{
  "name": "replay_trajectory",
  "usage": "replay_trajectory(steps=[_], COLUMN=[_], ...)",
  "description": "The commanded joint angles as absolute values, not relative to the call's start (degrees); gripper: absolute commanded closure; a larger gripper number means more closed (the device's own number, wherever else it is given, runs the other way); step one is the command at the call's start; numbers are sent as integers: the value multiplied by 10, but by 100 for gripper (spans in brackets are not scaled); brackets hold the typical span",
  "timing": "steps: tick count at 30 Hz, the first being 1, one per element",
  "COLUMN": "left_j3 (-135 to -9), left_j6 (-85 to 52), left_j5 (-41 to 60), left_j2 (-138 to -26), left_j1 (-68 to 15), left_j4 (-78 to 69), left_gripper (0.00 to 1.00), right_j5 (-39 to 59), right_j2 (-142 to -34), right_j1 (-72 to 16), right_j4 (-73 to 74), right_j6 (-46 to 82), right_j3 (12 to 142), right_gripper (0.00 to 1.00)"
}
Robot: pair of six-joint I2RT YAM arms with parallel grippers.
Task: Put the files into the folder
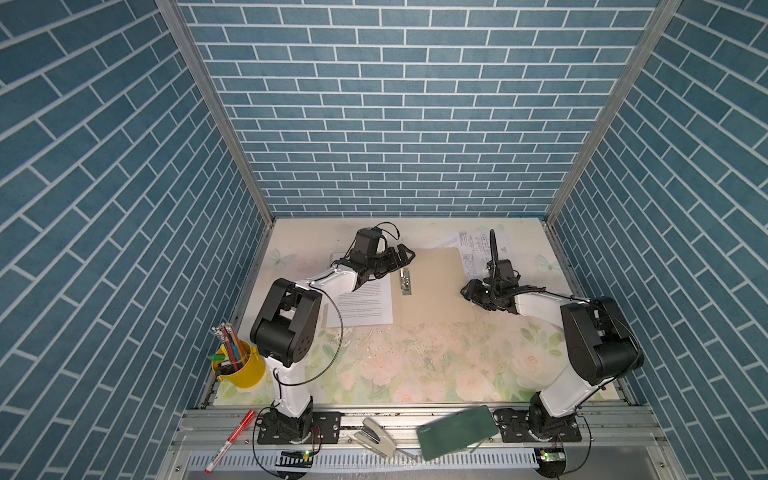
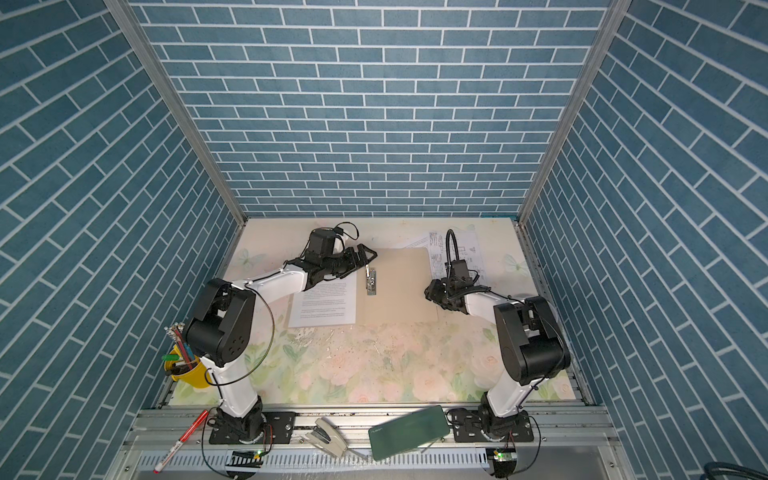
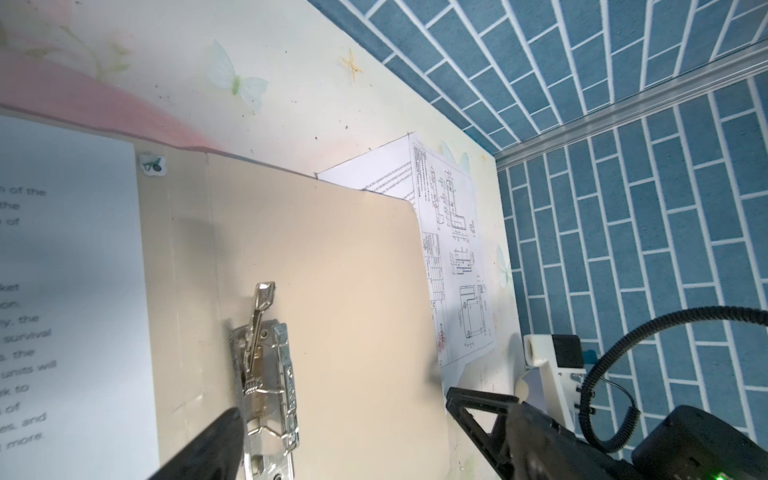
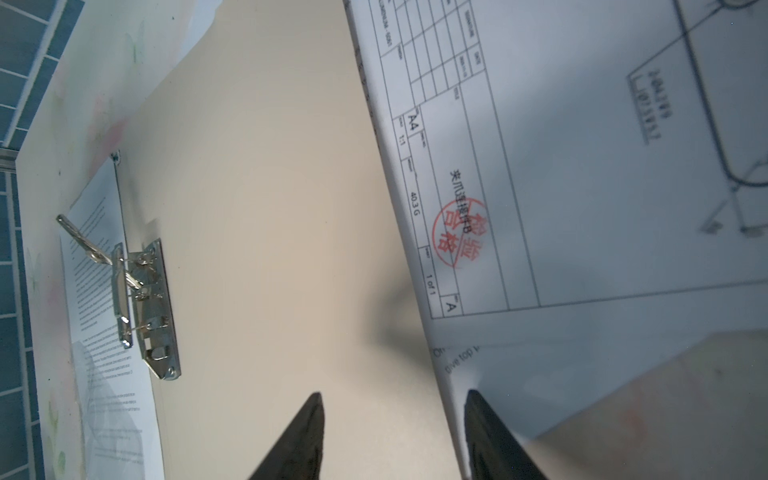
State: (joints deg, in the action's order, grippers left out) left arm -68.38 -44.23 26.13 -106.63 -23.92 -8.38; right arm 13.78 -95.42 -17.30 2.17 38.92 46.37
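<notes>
The tan folder lies open on the table, and the lever of its silver clip stands raised. One printed text sheet rests on the folder's left half. A diagram sheet with a red stamp lies past the right edge, over another text sheet. My left gripper hovers wide open over the clip. My right gripper is open at the folder's right edge, with one finger over the card and the other over the sheets' corner.
A yellow cup of pencils stands at the front left. On the front rail lie a red marker, a stapler and a dark green case. Blue brick walls close in three sides.
</notes>
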Motion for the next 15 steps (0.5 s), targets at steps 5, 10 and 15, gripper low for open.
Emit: replay_trajectory(steps=[5, 10, 15], left_j3=[-661, -654, -646], left_j6=[-425, -423, -424], left_j5=[240, 239, 243], left_j2=[-1038, -1034, -1030], left_j1=[-240, -239, -234], left_j4=[-73, -74, -78], left_gripper=[0, 0, 0], right_j5=[163, 170, 185], right_j2=[-971, -978, -983], right_j1=[-171, -171, -172], right_j4=[46, 52, 57], right_j6=[388, 390, 391], right_j3=[449, 448, 448], right_gripper=[46, 46, 46])
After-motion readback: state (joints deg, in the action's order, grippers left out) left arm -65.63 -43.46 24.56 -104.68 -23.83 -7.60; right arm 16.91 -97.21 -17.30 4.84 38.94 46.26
